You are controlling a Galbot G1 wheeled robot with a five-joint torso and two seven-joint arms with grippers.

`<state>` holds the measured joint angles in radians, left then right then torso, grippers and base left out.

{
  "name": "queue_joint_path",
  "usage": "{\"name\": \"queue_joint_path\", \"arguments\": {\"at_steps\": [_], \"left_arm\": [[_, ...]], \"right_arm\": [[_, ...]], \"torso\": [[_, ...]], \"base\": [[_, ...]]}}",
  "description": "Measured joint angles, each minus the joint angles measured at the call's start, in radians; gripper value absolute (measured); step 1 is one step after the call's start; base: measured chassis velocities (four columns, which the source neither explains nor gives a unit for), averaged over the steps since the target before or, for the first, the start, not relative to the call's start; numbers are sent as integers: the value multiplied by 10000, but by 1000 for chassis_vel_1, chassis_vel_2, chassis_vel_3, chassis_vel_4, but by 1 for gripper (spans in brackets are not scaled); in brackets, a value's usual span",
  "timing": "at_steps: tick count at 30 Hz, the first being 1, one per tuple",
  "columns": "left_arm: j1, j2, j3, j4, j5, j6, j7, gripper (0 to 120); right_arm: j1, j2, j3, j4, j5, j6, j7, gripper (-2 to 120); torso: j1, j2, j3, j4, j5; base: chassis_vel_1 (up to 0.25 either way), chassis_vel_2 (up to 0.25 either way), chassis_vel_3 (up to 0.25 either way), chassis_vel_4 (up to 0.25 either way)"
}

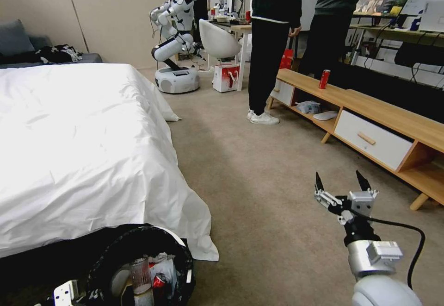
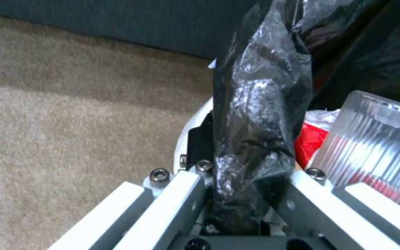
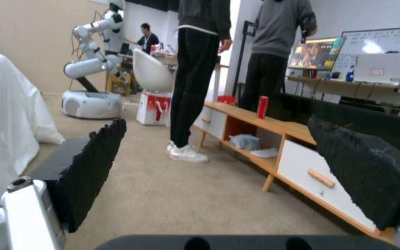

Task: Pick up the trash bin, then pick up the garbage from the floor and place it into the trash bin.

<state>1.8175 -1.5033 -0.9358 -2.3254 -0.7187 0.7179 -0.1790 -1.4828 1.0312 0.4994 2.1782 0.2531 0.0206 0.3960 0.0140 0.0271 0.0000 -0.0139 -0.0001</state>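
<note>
Tan carpet [image 1: 259, 195] runs bare between the white bed [image 1: 83, 144] and the low wooden shelf [image 1: 370, 107]; my left tool [image 2: 237, 194] pinches the crinkly black bag at the rim of the round trash bin [image 1: 178, 241], low at my left; tissues and a ribbed clear bottle [image 2: 376, 146] sit inside; I should keep it level; my right tool [image 1: 342, 188] hangs wide open, empty, over the floor.

No readable text anywhere; whiteboard [image 3: 385, 45] writing too small to read; red can [image 1: 324, 78] label blurred; red-white box [image 1: 226, 77] print illegible
</note>
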Motion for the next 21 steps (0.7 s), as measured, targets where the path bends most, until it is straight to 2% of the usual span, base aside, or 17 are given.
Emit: {"name": "queue_joint_path", "arguments": {"at_steps": [4, 7, 21], "left_arm": [[71, -43, -105, -110, 455, -87, 430, 0], [130, -55, -150, -226, 483, -95, 540, 0], [367, -70, -225, -618, 490, -33, 709, 0]], "right_arm": [[-134, 22, -17, -98, -47, 59, -7, 100], [-204, 19, -43, -102, -93, 59, -7, 100], [-493, 76, -7, -9, -279, -12, 48, 100]], "torso": [[0, 0, 0, 0, 0], [0, 1, 0, 0, 1], [0, 0, 0, 0, 1]], "base": [[0, 0, 0, 0], [0, 0, 0, 0], [0, 0, 0, 0]]}}
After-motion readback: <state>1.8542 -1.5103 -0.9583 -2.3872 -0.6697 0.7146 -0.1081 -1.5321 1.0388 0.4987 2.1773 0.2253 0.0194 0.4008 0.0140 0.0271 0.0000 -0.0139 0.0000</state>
